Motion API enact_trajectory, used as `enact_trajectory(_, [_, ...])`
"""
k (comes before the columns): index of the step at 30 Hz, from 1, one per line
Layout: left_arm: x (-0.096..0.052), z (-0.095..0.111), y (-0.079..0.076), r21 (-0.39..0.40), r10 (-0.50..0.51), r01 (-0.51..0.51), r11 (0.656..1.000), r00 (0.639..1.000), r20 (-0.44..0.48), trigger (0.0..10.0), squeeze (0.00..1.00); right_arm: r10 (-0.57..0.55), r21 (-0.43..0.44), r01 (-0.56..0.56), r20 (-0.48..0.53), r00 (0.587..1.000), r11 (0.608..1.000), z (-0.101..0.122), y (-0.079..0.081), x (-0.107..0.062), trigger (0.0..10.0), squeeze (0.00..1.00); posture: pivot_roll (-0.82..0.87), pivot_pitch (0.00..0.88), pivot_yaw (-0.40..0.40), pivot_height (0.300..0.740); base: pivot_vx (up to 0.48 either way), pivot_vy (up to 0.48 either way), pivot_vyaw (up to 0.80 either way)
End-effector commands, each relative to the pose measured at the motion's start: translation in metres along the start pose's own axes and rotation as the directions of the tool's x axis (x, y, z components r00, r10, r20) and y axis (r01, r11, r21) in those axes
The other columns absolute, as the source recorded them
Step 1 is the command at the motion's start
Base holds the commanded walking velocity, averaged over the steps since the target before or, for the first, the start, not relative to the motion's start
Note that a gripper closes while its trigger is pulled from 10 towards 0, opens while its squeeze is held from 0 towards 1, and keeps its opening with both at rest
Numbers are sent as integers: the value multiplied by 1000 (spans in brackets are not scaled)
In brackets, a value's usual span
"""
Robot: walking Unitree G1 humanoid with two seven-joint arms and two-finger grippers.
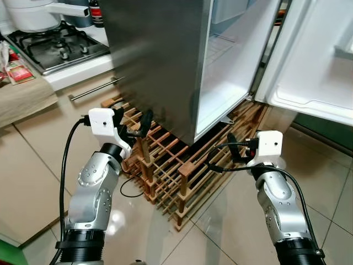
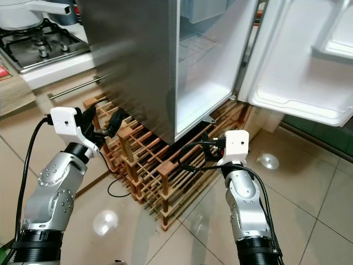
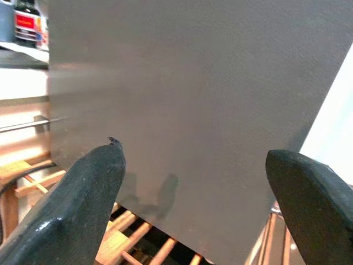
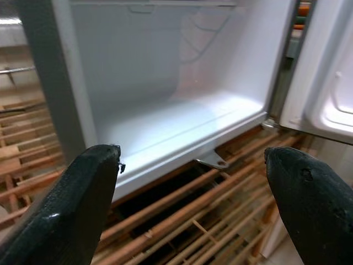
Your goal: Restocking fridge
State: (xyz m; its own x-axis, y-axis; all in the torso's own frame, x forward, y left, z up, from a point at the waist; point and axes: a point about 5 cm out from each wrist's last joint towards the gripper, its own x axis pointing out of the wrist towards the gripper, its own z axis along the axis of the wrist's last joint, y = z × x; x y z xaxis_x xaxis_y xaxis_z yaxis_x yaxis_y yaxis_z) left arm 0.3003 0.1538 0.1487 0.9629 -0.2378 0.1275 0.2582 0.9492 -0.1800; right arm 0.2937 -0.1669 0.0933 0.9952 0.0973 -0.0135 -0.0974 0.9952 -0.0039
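Observation:
The fridge [image 1: 160, 61] stands on a wooden slatted rack [image 1: 165, 165], its grey steel side toward me. Its white door [image 1: 320, 61] is swung wide to the right. The white lower compartment [image 4: 182, 116] looks bare. My left gripper [image 1: 132, 122] is open and holds nothing; it points at the grey side wall [image 3: 209, 99] just above the rack. Lower and to the right, my right gripper [image 1: 229, 152] is open with nothing in it, facing the compartment's front lip from a short way off.
A gas hob [image 1: 55, 47] with a white pot [image 1: 33, 14] and a dark bottle [image 1: 96, 12] sits on the counter at far left. A drawer handle [image 1: 94, 89] juts out below it. The door's lower shelf [image 1: 309, 102] overhangs glossy floor tiles [image 1: 231, 221].

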Motion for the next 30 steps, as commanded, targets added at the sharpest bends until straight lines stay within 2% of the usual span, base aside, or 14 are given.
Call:
enact_trajectory(1, [2,-1,0,2,13,-13,1000,1000,-8,10000,0,-18,18,18,12,1000,1000,2,-3,2,10000,82,-8,0,16,740,0,0,494])
enact_trajectory(8, [-3,-4,3,-44,38,-38,998,999,-11,10000,0,-3,22,2,35,999,1000,7,0,8,10000,86,-2,0,18,740,0,0,494])
enact_trajectory(9, [-7,-4,4,-63,56,-56,996,998,-8,10000,0,7,23,-8,37,999,1000,7,2,8,10000,82,5,0,15,740,0,0,494])
enact_trajectory(16, [-14,-6,8,-34,117,-117,993,993,-9,10000,0,25,27,-26,38,999,999,7,6,10,10000,82,16,0,8,740,0,-461,493])
enact_trajectory(17, [-15,-6,11,-13,132,-132,991,991,-11,10000,0,25,29,-26,40,999,999,7,6,10,10000,82,20,0,4,740,0,-469,494])
enact_trajectory(19, [-16,-10,23,122,216,-209,970,975,-48,10000,0,15,36,-17,51,999,999,9,5,11,10000,82,21,0,3,740,0,0,500])
enact_trajectory(22, [-20,-12,43,204,349,-331,921,935,-59,10000,0,6,28,-8,61,998,1000,11,3,11,10000,82,17,0,4,740,0,0,494])
enact_trajectory(26, [-21,-14,45,211,365,-344,915,928,-70,10000,0,7,23,-9,63,998,1000,11,3,11,10000,78,16,0,3,740,0,0,497])
enact_trajectory(30, [-20,-13,40,207,354,-335,919,934,-58,10000,0,17,15,-18,60,998,1000,10,5,9,10000,82,13,0,4,740,0,0,495])
